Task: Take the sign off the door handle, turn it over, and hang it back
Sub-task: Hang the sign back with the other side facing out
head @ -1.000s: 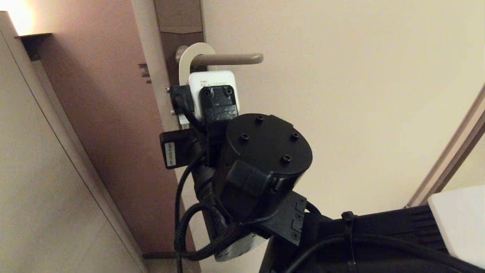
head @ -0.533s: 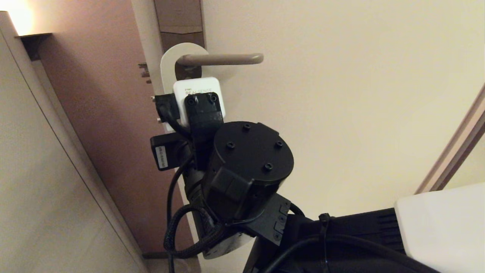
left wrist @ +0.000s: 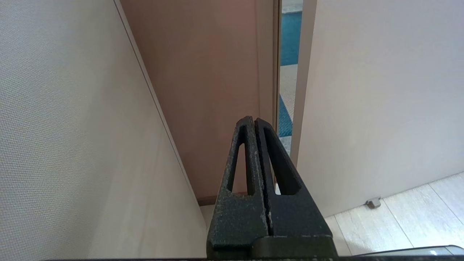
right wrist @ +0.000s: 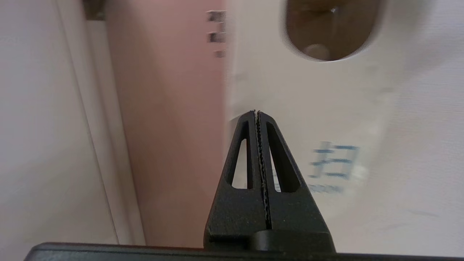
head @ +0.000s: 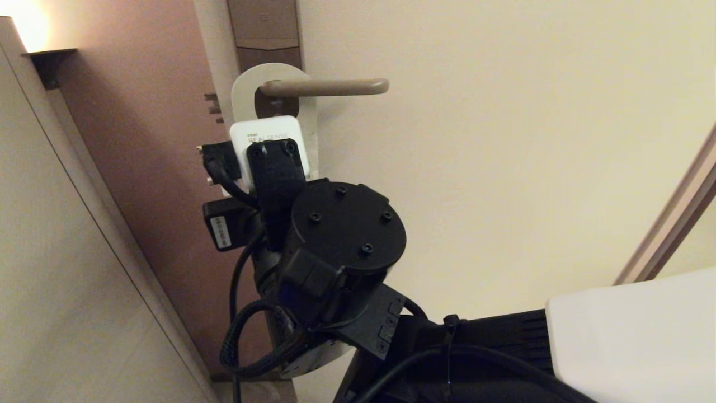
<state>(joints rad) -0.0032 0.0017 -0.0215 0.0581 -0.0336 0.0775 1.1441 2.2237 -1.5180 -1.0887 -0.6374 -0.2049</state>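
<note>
The sign (head: 309, 120) hangs by its oval hole on the door handle (head: 330, 87), flat against the door with its white side out. In the head view my right wrist and its camera cover the sign's lower part and hide the fingers. In the right wrist view my right gripper (right wrist: 256, 113) is shut, its tip just in front of the sign (right wrist: 326, 108) near one long edge; I see nothing between the fingers and cannot tell whether it touches the card. Blurred blue print (right wrist: 335, 163) shows on the card. My left gripper (left wrist: 253, 119) is shut and empty, away from the handle.
The handle sits on a tall brown lock plate (head: 263, 28) on the cream door (head: 503, 168). Small latch bolts (head: 212, 109) stick out of the door's edge. A brown wall (head: 140, 168) stands close on the left. A door stop (left wrist: 372, 203) is on the floor.
My right arm has moved left and slightly down. The sign has swung from nearly edge-on to flat and face-on, and slid along the handle towards the lock plate.
</note>
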